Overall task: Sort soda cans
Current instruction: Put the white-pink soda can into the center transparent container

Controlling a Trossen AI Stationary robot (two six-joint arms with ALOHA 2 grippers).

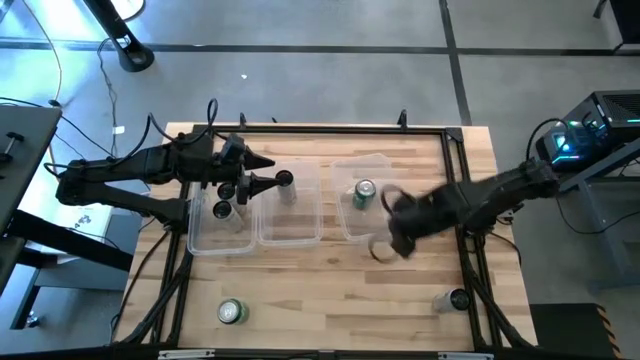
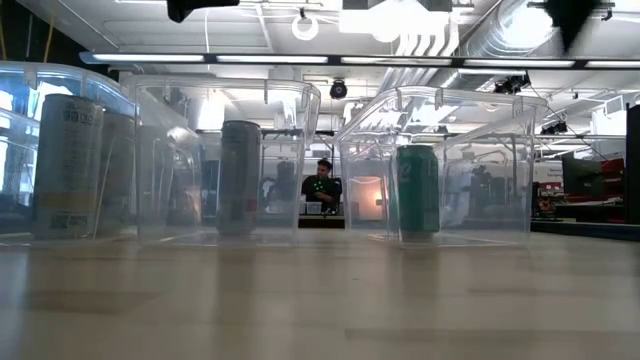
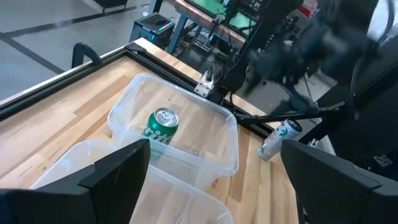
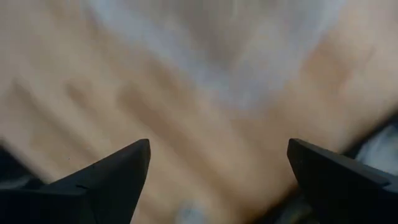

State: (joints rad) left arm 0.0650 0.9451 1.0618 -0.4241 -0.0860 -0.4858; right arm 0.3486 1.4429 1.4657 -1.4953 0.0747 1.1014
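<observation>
Three clear tubs stand in a row across the table. The left tub [image 1: 220, 225] holds two pale cans [image 2: 65, 165], the middle tub [image 1: 290, 215] a silver-grey can [image 2: 240, 178], and the right tub [image 1: 360, 215] a green can [image 1: 363, 192]. Another green can [image 1: 231, 312] stands on the bare wood at the near left. A pale can [image 1: 455, 299] is at the near right. My left gripper [image 1: 275, 172] hovers open above the left and middle tubs, holding nothing. My right gripper [image 1: 385, 222], blurred, hangs open and pointing down over the right tub's near right corner, also holding nothing.
A black frame [image 1: 300, 128] rims the table. Bare wood [image 1: 340, 300] stretches between the tubs and the near edge. Beyond the table's far edge a person [image 2: 320, 185] shows in the room. My right arm [image 3: 311, 43] shows blurred in the left wrist view.
</observation>
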